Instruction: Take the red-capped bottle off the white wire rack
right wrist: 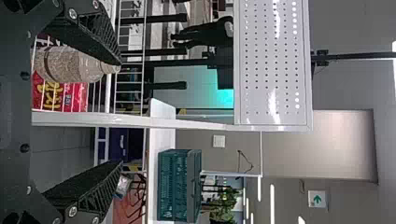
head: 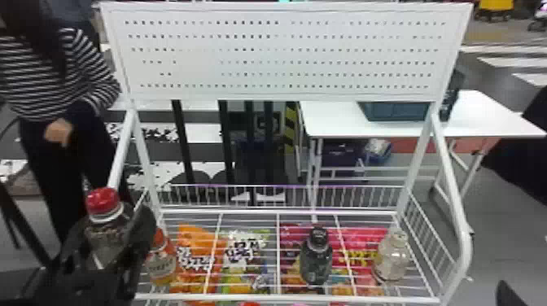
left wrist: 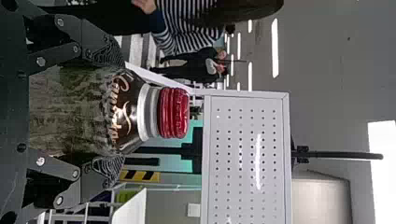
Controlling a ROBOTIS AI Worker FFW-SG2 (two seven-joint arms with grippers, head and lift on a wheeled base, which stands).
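while left pincer grips the red-capped bottle at nine o'clock of the rack | lift seems done | carrying clear likely remains | right pincer spread

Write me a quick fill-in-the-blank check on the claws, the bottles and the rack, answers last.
The red-capped bottle is gripped by the robot's ____ claw.
The open claw is the robot's ____ one.
On the rack, the dark bottle stands ____ the orange-labelled bottle and the pale bottle.
The panel full of small holes is coloured ____.

Missing words: left; right; between; white.
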